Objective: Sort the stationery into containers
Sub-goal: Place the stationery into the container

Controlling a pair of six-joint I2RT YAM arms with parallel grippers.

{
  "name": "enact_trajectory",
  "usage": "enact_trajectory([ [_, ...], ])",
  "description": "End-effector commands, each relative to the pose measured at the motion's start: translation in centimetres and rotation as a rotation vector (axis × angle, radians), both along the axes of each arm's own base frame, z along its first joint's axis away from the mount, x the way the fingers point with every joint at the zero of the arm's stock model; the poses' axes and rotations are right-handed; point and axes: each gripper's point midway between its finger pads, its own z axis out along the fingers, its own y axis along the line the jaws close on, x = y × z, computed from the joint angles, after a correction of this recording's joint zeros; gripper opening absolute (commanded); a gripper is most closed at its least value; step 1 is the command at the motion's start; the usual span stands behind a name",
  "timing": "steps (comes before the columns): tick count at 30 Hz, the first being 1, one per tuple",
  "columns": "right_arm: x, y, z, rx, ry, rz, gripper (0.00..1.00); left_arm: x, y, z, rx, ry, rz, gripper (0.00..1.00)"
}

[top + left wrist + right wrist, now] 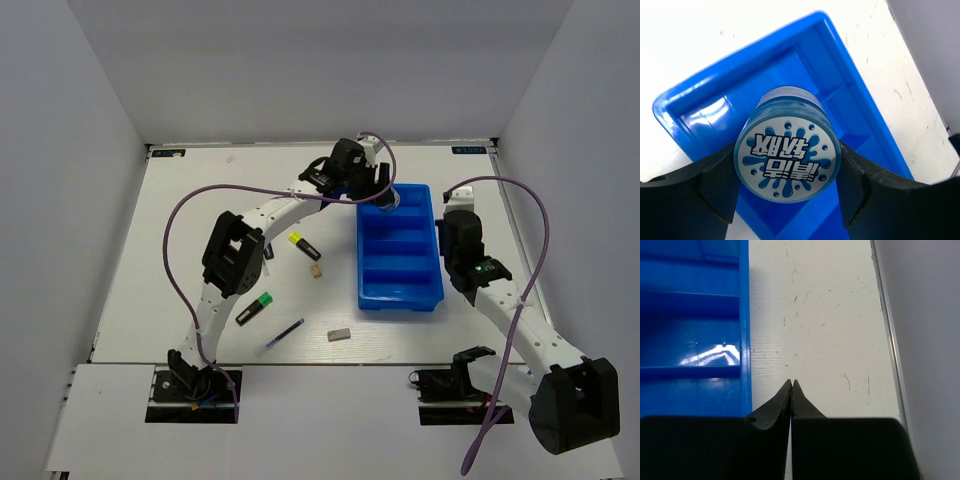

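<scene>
White table [170,230]: tray [400,304] right; left of it, yellow highlighter [298,243], tan eraser [316,269], green highlighter [255,308], pen [285,334], grey eraser [339,336].

Far end of the blue tray [361,262] is blocked: the left claw [382,192] hangs over the far compartment with a round tub clamped between its fingers. The tray's other compartments are clear from above. The bare counter [200,190] strip between the tray's right rim and the right wall is narrow, and the right claw [791,385] sits in it, jaws pressed together. Left of the tray lie the yellow highlighter [298,244], tan eraser [315,269], green highlighter [255,308], blue pen [285,334] and grey eraser [339,335], spread apart with passable gaps. The left arm [235,255] arches over mid-left counter, elbow just beside the green highlighter. Far-left counter is bare. Walls close off the left, right and far sides.
</scene>
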Motion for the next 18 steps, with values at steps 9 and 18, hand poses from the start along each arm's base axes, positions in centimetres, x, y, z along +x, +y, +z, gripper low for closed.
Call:
enact_trajectory([
  [9,0.5,0.3,1.2,0.049,-0.078,0.005,0.0,3.1,-1.3,2.8,-0.029,-0.14,0.08,0.07],
  [18,0.4,0.4,1.0,0.052,-0.073,0.01,0.0,3.1,-1.4,1.4,0.0,-0.128,0.102,0.56],
])
